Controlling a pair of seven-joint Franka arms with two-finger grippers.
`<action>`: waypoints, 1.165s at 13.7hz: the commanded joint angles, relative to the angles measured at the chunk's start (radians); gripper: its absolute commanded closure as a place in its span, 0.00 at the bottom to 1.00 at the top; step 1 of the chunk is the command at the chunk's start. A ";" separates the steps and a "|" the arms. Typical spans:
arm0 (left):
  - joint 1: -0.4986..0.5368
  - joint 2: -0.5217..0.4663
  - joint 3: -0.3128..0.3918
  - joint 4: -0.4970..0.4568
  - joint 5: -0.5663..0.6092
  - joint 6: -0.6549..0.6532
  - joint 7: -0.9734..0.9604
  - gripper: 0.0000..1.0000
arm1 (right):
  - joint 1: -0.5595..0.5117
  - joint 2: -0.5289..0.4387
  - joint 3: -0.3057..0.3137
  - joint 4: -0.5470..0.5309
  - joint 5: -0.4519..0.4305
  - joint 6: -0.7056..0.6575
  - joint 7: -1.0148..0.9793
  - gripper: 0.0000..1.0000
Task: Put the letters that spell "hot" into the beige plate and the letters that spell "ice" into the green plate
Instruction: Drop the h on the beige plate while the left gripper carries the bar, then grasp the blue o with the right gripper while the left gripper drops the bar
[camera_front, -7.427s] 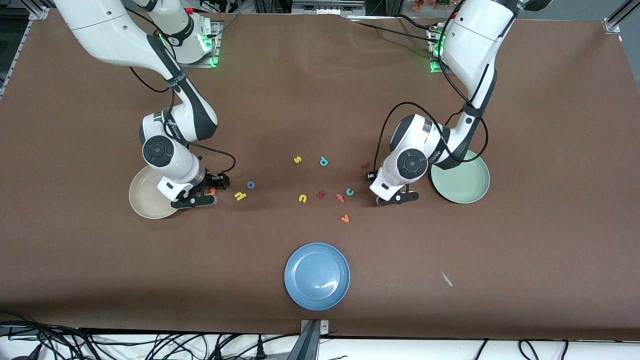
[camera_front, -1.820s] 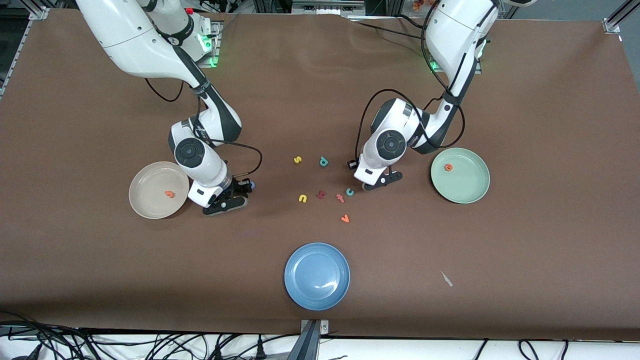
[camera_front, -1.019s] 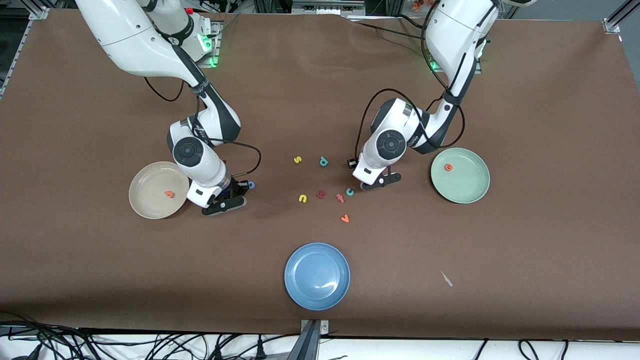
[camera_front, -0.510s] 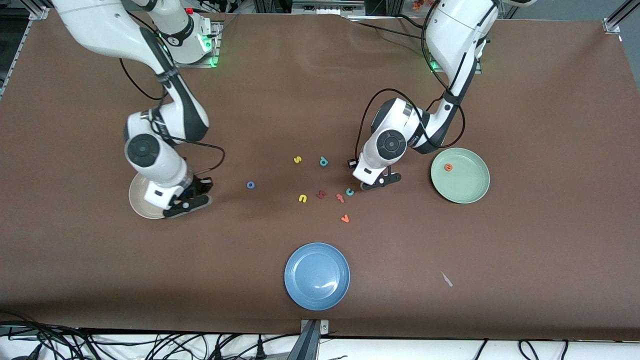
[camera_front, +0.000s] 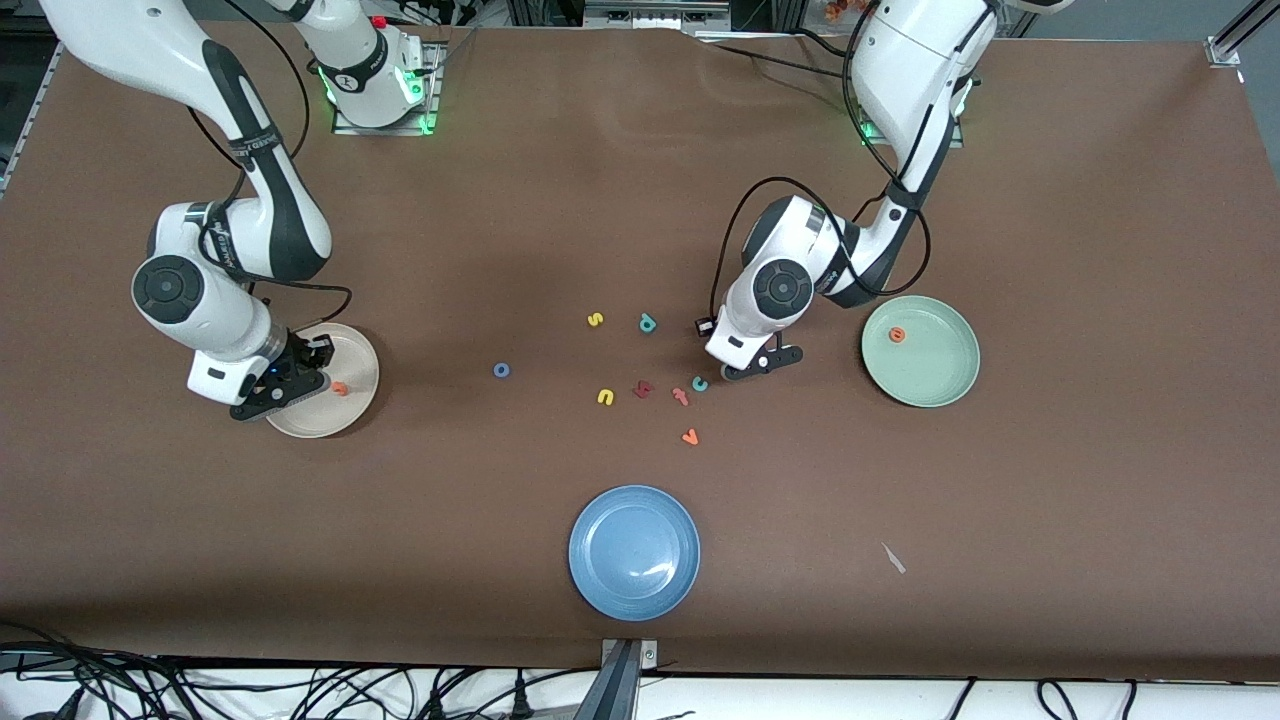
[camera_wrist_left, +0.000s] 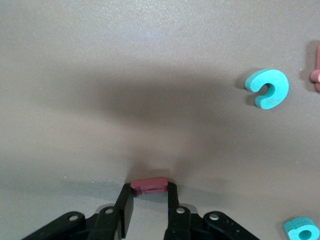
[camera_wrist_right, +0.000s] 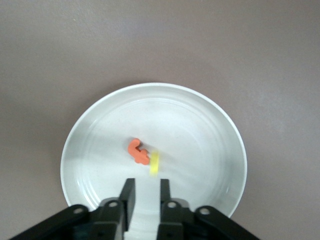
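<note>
Swinging away from the blue "o", the right arm had carried its load toward its own end of the table. The right gripper now hung over the beige plate. From the right wrist view, the fingers stood a little apart with nothing between them. The yellow "h" showed as a blur just off their tips, beside the orange "t" already lying in the plate. It looked to me like a drop just made. If so, two letters of "hot" were home, and only the "o" was left out on the cloth, between the beige plate and the loose cluster.

In the middle, nothing had stirred: the yellow "s", the teal "p", the yellow "u", the pinkish-red "f" and the orange "v" lay as before. The blue plate sat nearest the camera.

The left arm had shifted a short way, and its fingers had drawn in. The left gripper was down at the cloth just beside the teal "c", pinched onto the dark red "i". The bar still seemed to rest on the table.

The green plate held only the orange "e". I judged the "i" was next to go there, and the "c" after it.
</note>
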 joint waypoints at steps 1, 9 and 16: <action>-0.011 -0.018 0.014 -0.025 0.009 -0.004 0.014 0.91 | 0.004 -0.031 0.006 -0.030 0.031 0.003 -0.008 0.27; 0.122 -0.149 0.019 0.094 0.007 -0.318 0.110 0.90 | 0.016 0.024 0.196 0.021 0.118 0.005 0.343 0.27; 0.413 -0.192 0.017 0.167 0.134 -0.611 0.472 0.90 | 0.152 0.123 0.230 0.122 0.102 0.025 0.567 0.27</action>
